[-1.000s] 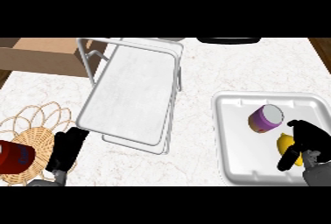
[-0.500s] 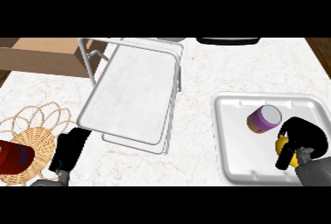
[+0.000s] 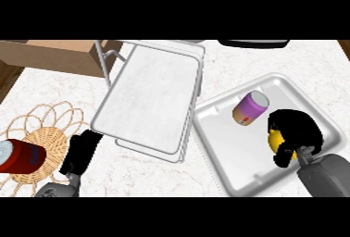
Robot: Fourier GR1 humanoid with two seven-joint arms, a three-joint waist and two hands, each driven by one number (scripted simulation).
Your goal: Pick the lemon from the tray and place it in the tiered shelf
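Nearest, at the lower left, the left hand [image 3: 80,153] rests with straight fingers on the marbled surface [image 3: 41,88] beside a wicker trivet [image 3: 42,139] carrying a red can [image 3: 19,156]. At the lower right, the right hand [image 3: 295,134] curls over the lemon [image 3: 276,140] inside the white tray [image 3: 226,166]. A purple can [image 3: 249,108] lies farther in the tray. Beyond stands the tiered shelf [image 3: 152,97], then a cardboard box [image 3: 51,55]

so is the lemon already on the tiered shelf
No, the lemon is still in the white tray, with the right hand curled over it beside the purple can.
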